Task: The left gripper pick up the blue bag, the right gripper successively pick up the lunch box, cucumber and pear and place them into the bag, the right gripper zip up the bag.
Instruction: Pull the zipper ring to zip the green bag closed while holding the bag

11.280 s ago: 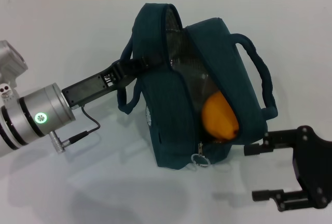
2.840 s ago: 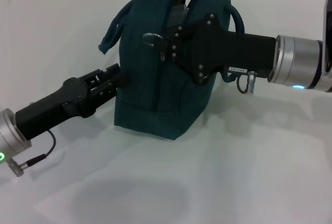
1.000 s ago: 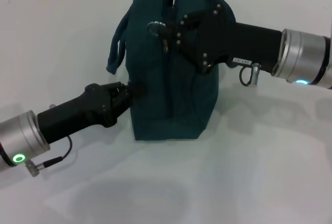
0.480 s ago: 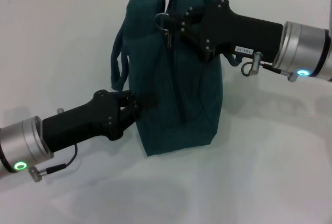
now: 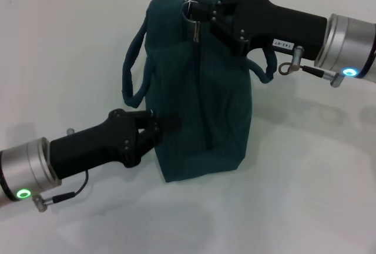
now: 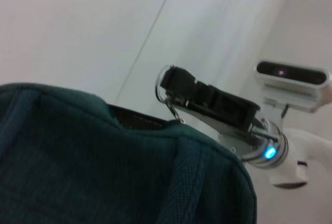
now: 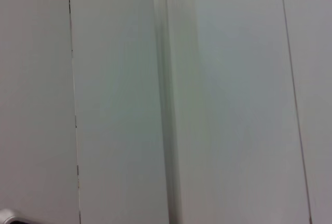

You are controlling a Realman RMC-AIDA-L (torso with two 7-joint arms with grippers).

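the blue bag (image 5: 200, 107) stands upright between both arms. the left gripper (image 5: 157, 126) pinches its side low down, while the right gripper (image 5: 200, 12) at the top is clamped on the ring zip pull (image 5: 189, 10).

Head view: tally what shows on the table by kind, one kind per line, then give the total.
Blue bag: 1
Bag handles: 2, one toward the left gripper's side, one under the right gripper
Ring zip pull: 1
Grippers: 2, left gripper at the bag's side, right gripper at the ring pull
Lunch box, cucumber, pear: 0 visible
Total: 6
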